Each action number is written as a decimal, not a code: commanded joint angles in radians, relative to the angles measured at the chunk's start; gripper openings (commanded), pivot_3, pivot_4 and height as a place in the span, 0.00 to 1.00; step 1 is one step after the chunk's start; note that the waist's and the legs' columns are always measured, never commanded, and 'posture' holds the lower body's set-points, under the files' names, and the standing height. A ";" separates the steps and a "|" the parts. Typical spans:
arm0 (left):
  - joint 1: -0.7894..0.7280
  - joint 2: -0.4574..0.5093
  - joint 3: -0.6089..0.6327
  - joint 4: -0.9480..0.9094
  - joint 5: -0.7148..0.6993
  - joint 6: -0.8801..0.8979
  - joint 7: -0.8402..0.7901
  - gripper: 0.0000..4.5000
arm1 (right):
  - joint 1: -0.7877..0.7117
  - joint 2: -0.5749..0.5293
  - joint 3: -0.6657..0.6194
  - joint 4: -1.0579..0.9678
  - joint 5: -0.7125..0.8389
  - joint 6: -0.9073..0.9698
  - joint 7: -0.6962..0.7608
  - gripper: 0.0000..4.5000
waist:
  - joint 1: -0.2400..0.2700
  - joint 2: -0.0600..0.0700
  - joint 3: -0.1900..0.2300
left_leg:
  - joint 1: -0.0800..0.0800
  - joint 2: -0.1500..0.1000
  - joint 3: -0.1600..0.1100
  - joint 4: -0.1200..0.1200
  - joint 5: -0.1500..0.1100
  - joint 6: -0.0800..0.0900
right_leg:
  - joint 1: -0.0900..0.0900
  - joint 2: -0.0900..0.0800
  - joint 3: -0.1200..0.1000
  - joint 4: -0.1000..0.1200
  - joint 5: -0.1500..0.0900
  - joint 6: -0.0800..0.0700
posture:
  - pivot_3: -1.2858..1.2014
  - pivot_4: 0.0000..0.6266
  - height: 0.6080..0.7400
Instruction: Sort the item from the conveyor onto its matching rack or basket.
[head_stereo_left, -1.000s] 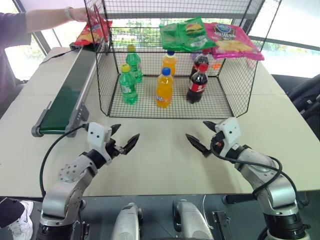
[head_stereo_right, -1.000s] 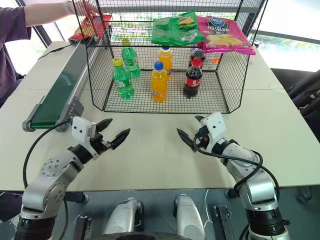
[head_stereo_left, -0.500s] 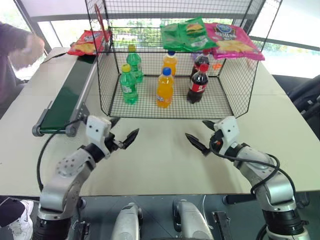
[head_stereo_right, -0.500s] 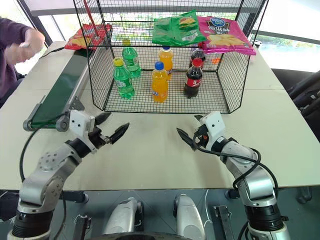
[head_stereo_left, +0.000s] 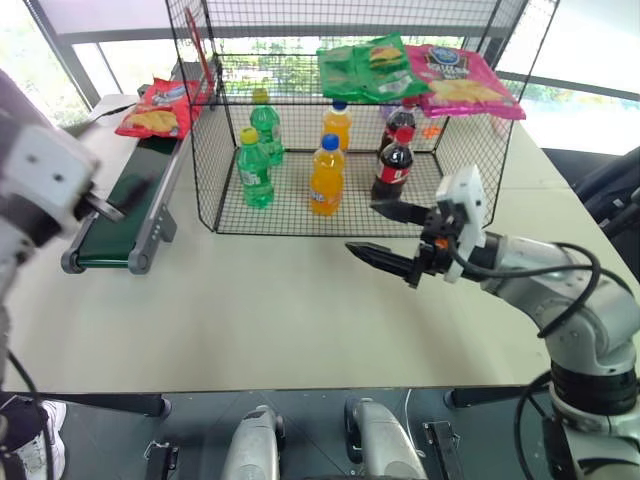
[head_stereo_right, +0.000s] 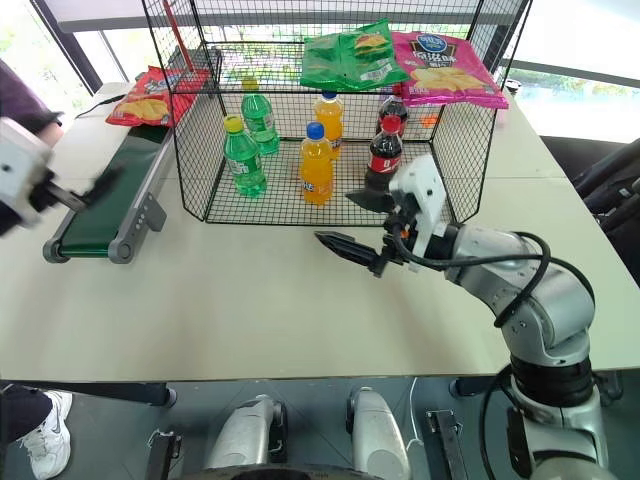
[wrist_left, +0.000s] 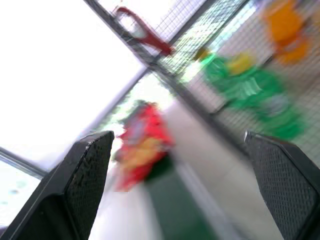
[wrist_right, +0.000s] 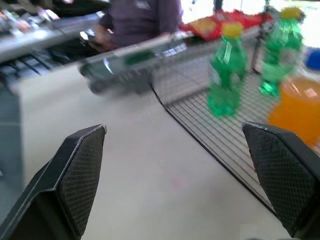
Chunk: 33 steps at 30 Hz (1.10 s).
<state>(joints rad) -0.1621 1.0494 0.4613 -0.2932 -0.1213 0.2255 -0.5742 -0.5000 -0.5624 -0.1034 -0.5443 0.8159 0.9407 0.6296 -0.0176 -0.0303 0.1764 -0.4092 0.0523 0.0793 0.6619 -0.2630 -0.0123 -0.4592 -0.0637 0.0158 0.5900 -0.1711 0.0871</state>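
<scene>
A glossy red crisp bag (head_stereo_left: 153, 107) lies flat at the far end of the dark green conveyor (head_stereo_left: 125, 205) beside the black wire-mesh rack (head_stereo_left: 470, 160), while the left gripper (head_stereo_right: 80, 192) and right gripper (head_stereo_left: 392, 238), both spread wide and empty, hover above the smooth, pale desk (head_stereo_left: 270, 320).

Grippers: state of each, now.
Left gripper: open, holding nothing.
Right gripper: open, holding nothing.
</scene>
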 joint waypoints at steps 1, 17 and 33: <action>0.093 0.059 0.024 0.095 0.166 -0.129 0.000 0.98 | -0.040 0.013 0.020 -0.023 0.051 0.028 -0.019 1.00 | 0.000 0.001 0.000 | 0.000 0.000 0.001 -0.001 0.000 0.000 | -0.001 -0.001 0.000 -0.001 0.000 0.000 | 0.52 0.24 1.00; 0.156 0.041 -0.044 0.266 0.350 -0.286 0.063 0.98 | -0.011 0.023 0.041 -0.037 0.051 0.021 -0.084 1.00 | -0.001 0.000 0.000 | -0.010 0.000 0.004 -0.002 0.000 0.000 | -0.008 -0.003 -0.001 -0.003 0.000 0.000 | 0.52 0.24 1.00; 0.130 0.118 -0.160 0.397 0.496 -0.429 0.082 0.98 | 0.012 0.019 0.066 -0.045 -0.023 -0.036 -0.115 1.00 | -0.001 0.000 0.000 | -0.010 0.000 0.004 0.000 0.000 0.000 | -0.008 -0.003 -0.001 0.000 0.001 0.000 | 0.52 0.24 1.00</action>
<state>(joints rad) -0.0308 1.1399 0.2937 0.0919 0.3473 -0.1807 -0.5083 -0.4854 -0.5393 -0.0205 -0.5484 0.7971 0.9304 0.5175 -0.0181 -0.0306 0.1763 -0.4185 0.0527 0.0834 0.6615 -0.2629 -0.0124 -0.4678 -0.0663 0.0151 0.5904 -0.1706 0.0871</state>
